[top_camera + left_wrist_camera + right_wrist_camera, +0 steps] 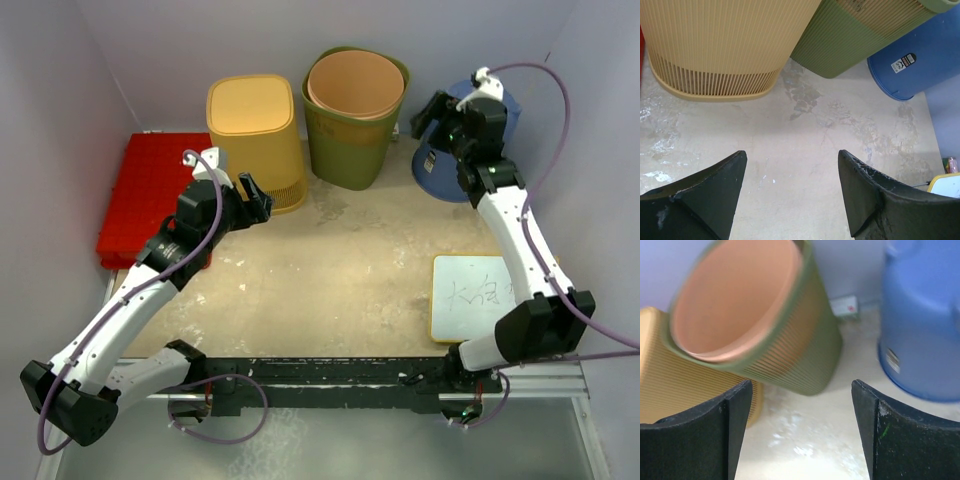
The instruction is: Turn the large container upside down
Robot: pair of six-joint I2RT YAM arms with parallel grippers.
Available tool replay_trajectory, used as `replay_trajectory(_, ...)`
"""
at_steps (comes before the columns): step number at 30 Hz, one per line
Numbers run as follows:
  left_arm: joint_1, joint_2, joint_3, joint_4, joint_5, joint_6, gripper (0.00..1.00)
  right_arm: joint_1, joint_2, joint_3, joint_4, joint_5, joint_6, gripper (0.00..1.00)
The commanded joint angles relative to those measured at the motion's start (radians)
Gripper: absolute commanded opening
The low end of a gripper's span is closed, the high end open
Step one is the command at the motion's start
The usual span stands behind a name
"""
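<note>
As we look down from the overhead view, the large green container (350, 150) stands at the back of the worktop (340, 280) with its mouth facing up, and an orange bin (352, 82) is nested inside it, so it has not been turned over. Just to its left stands a yellow ribbed bin (255, 135) showing a closed flat top, its slotted band down on the worktop. Whether the two touch we cannot tell. To the right of the green container sits a blue tub (445, 170), partly hidden behind the right arm. A red crate (145, 195) lies at the left edge and a white board (470, 295) with a yellow rim lies near the right arm's lower link. The left gripper (255, 195) hovers high in front of the yellow bin. Its wrist view shows the two dark fingers (705, 195) set wide apart with only bare, stained worktop between them, well short of the yellow bin and the green container. The right gripper (425, 115) is raised between the green container and the blue tub, pointing toward the green one. In its wrist view the fingers (905, 435) are likewise spread with nothing held, and we see the green container's ribbed wall and the orange bin's rim ahead of them, slightly blurred and untouched.
</note>
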Motion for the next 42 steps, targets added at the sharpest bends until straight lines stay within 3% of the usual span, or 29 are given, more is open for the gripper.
replay_trajectory(1, -0.001, -0.008, 0.036, 0.019, -0.025, 0.015, 0.71, 0.084, 0.117, 0.243, -0.087, 0.005, -0.034, 0.80)
replay_trajectory(6, -0.001, -0.021, 0.021, 0.013, -0.017, -0.002, 0.71, 0.145, 0.309, 0.533, -0.191, 0.003, -0.016, 0.74)
replay_trajectory(12, -0.001, -0.051, -0.002, 0.010, -0.024, -0.013, 0.72, 0.214, 0.450, 0.732, -0.306, 0.059, -0.003, 0.69)
replay_trajectory(17, -0.001, -0.041, 0.000, 0.007, -0.015, -0.010, 0.72, 0.246, 0.465, 0.739, -0.334, 0.154, 0.011, 0.67)
replay_trajectory(26, -0.001, -0.012, 0.009, 0.018, 0.004, -0.002, 0.72, 0.247, 0.532, 0.803, -0.403, 0.192, 0.045, 0.65)
replay_trajectory(31, -0.001, -0.014, 0.007, 0.017, 0.002, 0.000, 0.72, 0.247, 0.514, 0.747, -0.380, 0.231, 0.069, 0.65)
replay_trajectory(42, -0.001, -0.022, 0.001, 0.015, 0.000, 0.000, 0.72, 0.247, 0.701, 0.986, -0.563, 0.258, 0.121, 0.61)
